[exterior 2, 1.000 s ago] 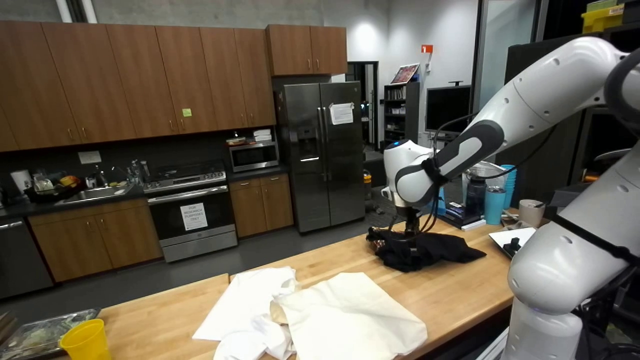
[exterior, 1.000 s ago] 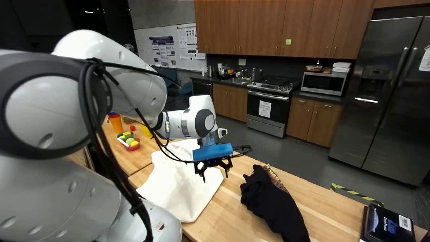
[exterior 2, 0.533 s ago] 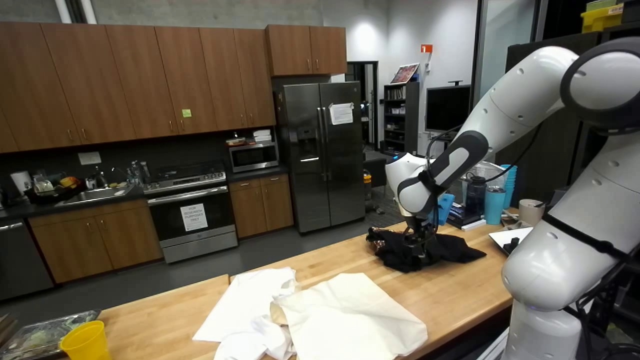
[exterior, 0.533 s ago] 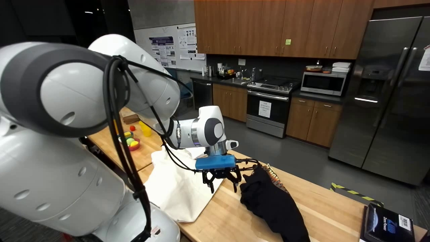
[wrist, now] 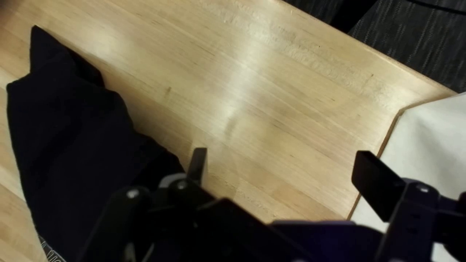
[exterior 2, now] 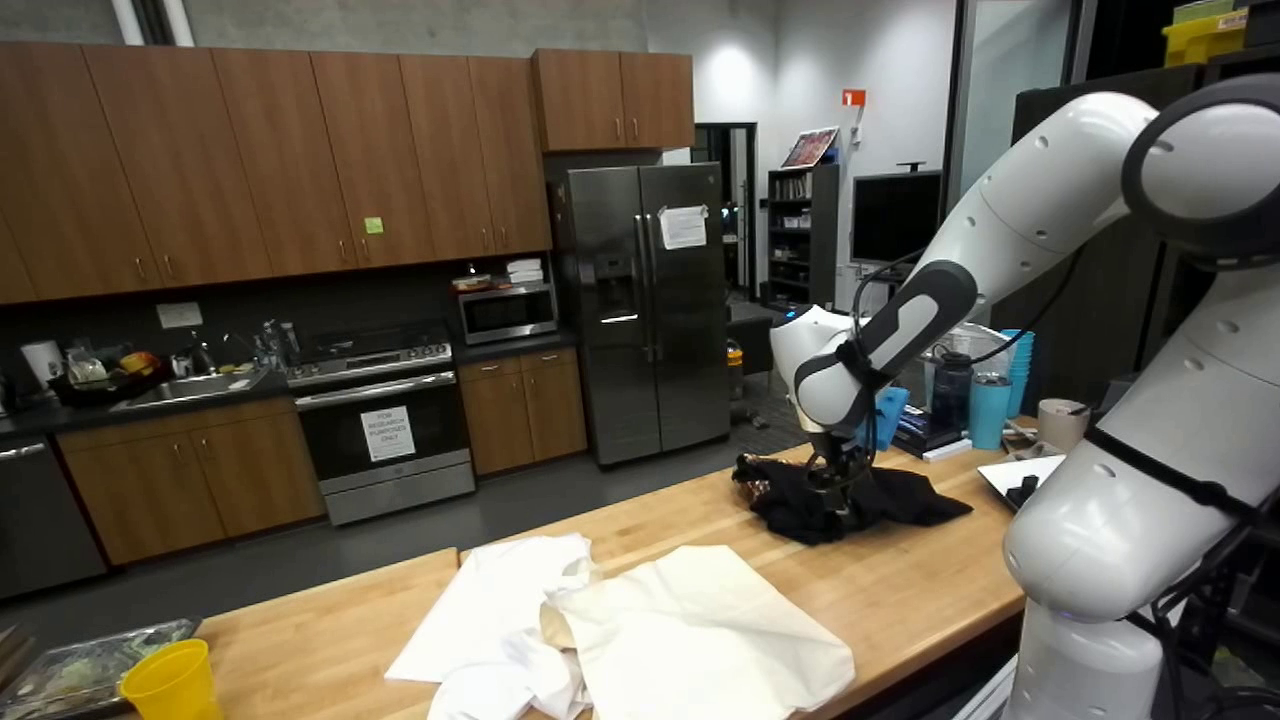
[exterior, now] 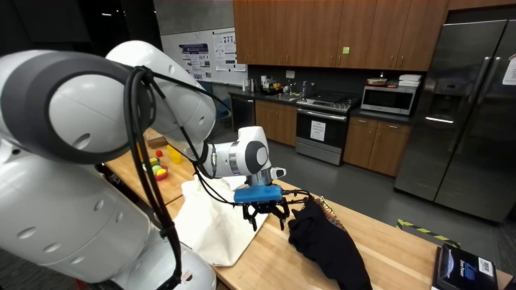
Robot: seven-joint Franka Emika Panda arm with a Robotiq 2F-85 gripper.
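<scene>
My gripper (exterior: 268, 227) is open and empty, pointing down above the wooden table. In the wrist view its two fingers (wrist: 197, 165) stand wide apart with bare wood between them. A crumpled black cloth (exterior: 328, 245) with a patterned edge (exterior: 331, 211) lies beside the gripper; it also shows in the wrist view (wrist: 80, 138), by one finger. A cream cloth (exterior: 219, 225) lies flat on the other side, under the other finger in the wrist view (wrist: 437, 134). In an exterior view the fingers are hard to make out against the black cloth (exterior 2: 900, 495).
A white cloth (exterior 2: 500, 590) lies against the cream one. A black box (exterior: 467, 268) sits on the table (exterior: 278, 257). A yellow cup (exterior 2: 175, 685), a blue tumbler (exterior 2: 990, 410) and a white tray (exterior 2: 1020, 475) stand farther off. The red bowl (exterior: 159, 176) holds toy food.
The arm has moved lower and closer to the black cloth, mostly between the two earlier moments. In the last half second it barely moves. The fingers stay open and the cloths stay in place.
</scene>
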